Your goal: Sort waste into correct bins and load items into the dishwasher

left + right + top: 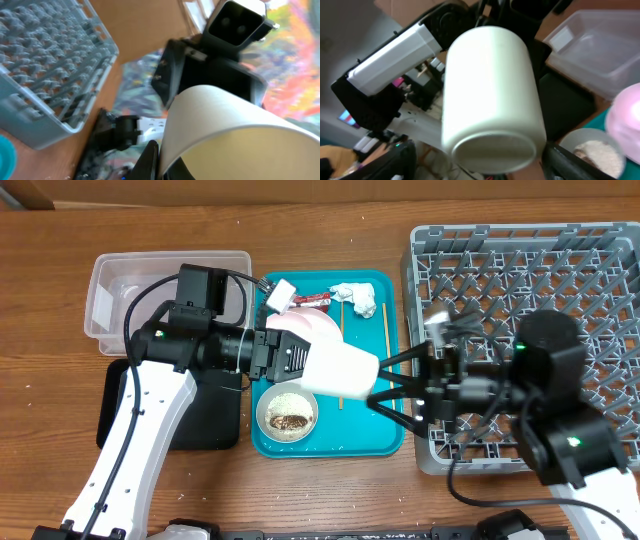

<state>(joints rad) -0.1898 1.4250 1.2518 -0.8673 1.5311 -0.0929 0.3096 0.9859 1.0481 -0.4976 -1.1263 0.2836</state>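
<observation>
So, surface: bare wood under everything.
Dish rack: grey, on the right.
Teal tray: centre, carrying a pink plate, a bowl of rice, a tissue and a red wrapper.
Clear tub: top left, black tray just below it.
Left claw: closed on the rim of the white cup, held sideways above the teal tray.
Right claw: spread wide, one finger either side of the cup's base (no contact visible).

White cup and right gripper crowd above the teal tray; far rows of the dish rack stand open.
</observation>
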